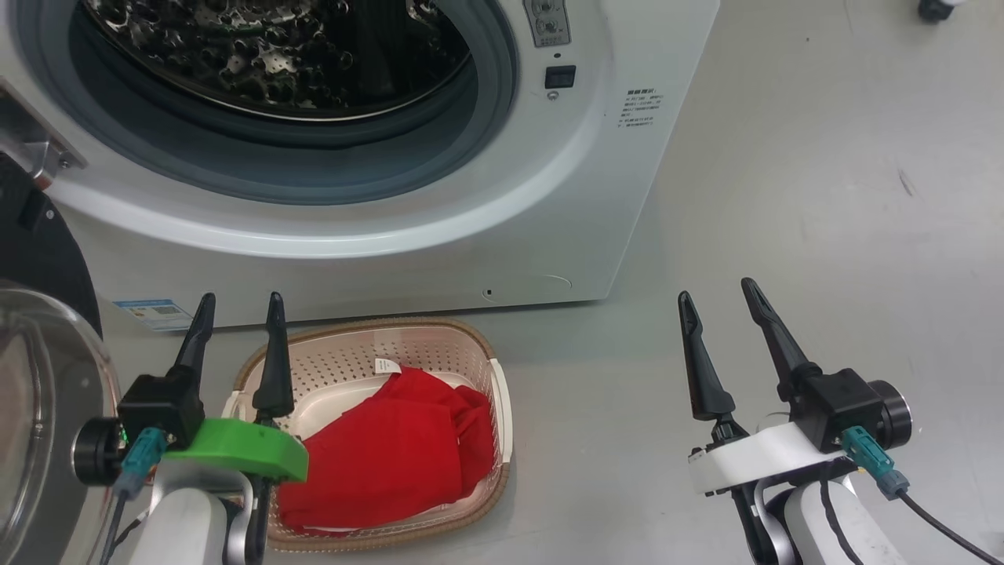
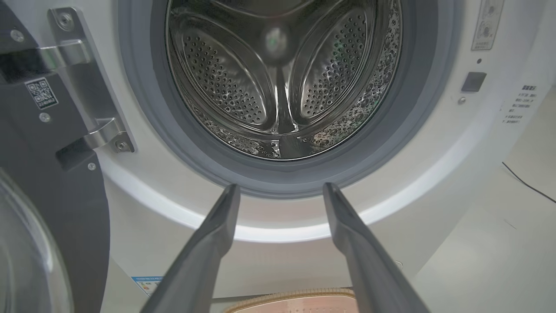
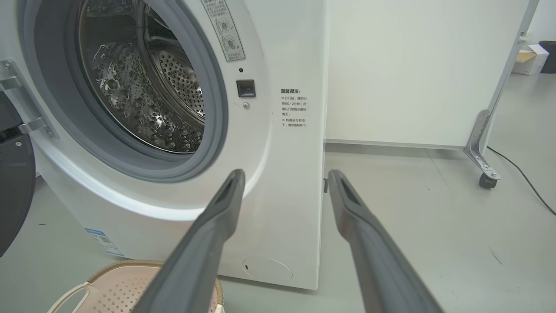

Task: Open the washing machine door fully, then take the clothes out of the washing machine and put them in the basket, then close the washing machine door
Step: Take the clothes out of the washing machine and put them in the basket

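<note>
At the far left edge of the head view the washing machine door (image 1: 35,251) stands swung wide, its clear bowl window bulging at the lower left. In the left wrist view a small QR-code label (image 2: 41,92) sits on its black inner face beside the steel hinge (image 2: 91,87); the code is too small to read.

The door looks rigid and fairly heavy, with glossy, slippery surfaces. It is best pushed on the black rim far from the hinge, not on the glass.

The left gripper (image 1: 241,298) hangs with its fingers spread and nothing between them, over the left rim of the basket (image 1: 408,322). Behind it a blue sticker (image 1: 153,312) on the washing machine (image 1: 439,235) is illegible.

The clothes (image 1: 392,455) lie in the basket at lower centre, red with a white tag. They are soft, light and floppy, and would bunch under any pinch. The drum (image 2: 278,87) at upper centre appears empty, so closing the door seems the step left.

Right of the opening, a pictogram label (image 3: 226,30) tops the front panel. Below it a Chinese notice (image 3: 293,108) is headed "温馨提示"; its smaller lines are hard to make out.

At lower right the right gripper (image 1: 715,289) is likewise spread and empty above bare floor (image 1: 784,196).
</note>
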Robot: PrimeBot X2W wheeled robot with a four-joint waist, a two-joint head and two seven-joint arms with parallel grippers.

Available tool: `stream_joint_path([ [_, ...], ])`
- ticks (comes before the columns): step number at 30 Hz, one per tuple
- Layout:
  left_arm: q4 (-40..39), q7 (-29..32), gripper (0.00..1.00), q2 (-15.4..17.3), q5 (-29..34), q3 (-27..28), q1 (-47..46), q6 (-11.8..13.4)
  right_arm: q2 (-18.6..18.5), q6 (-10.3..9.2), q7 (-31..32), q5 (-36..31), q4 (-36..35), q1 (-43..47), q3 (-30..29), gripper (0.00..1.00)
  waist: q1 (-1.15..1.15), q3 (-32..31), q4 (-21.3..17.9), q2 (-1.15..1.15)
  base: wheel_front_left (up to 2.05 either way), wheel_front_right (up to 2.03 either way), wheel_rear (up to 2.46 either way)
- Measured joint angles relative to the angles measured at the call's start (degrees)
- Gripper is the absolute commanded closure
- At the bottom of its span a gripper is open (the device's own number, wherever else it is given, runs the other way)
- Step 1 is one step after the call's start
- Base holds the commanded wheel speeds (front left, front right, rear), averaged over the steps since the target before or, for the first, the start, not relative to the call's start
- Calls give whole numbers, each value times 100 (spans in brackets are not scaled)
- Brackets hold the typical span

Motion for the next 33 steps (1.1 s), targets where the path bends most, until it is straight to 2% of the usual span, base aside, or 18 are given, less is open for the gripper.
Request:
stream_joint_path([
  [17,-848,0,0,4,7,-93,1550,190,20,-67,0,4,-35,832,-311,0,0,-737,77,0,0,0,0],
  [33,-1457,52,0,15,119,-210,2094,249,47,-116,0,10,-220,1272,-414,0,0,-1041,-38,0,0,0,0],
])
